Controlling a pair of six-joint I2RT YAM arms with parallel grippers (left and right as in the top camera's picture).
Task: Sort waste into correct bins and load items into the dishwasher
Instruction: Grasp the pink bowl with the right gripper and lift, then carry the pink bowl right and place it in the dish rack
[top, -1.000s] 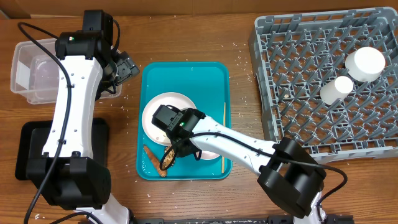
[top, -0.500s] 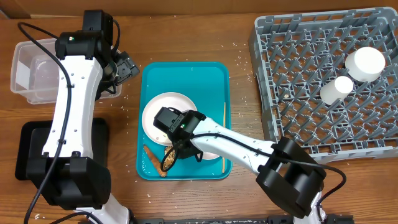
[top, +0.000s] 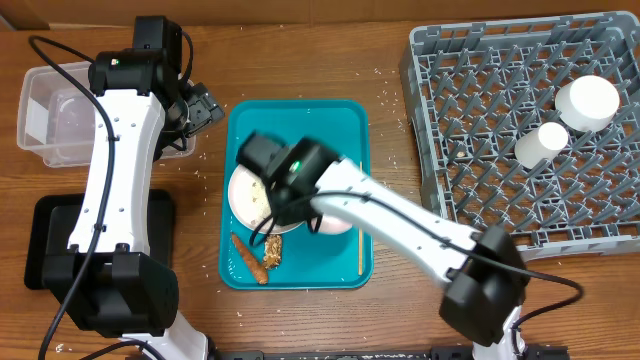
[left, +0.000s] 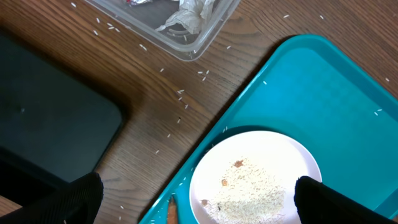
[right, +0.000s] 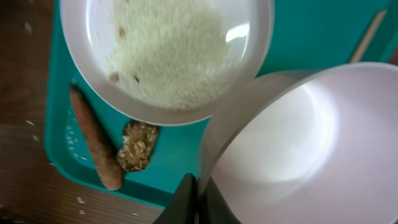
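From my screen, the right gripper (right: 198, 199) was closed tight on the near rim of the white bowl (right: 292, 137), with the rim pinched between its two fingers. The bowl lay over the lower right part of the teal tray (right: 311, 25), just beside the plate (right: 168, 50) of rice. In the wrist view its rim crossed the plate's edge, and I could not tell whether it was clear of the tray. I judged the bowl stiff, glossy and fairly light, and it looked empty, so nothing would spill. A hold on one edge of so smooth a wall could let it swing or slip, though. I thought a deep bite on the rim, with the bowl hanging below the fingers, would be the safest carry. It might also chip if knocked against the plate or the rack (top: 520, 130), which stood well apart to the right with two white cups (top: 587, 100) in it. The left gripper (left: 199, 202) hung with its fingers spread wide and nothing between them, just left of the tray's upper left corner near the clear bin (left: 168, 25).
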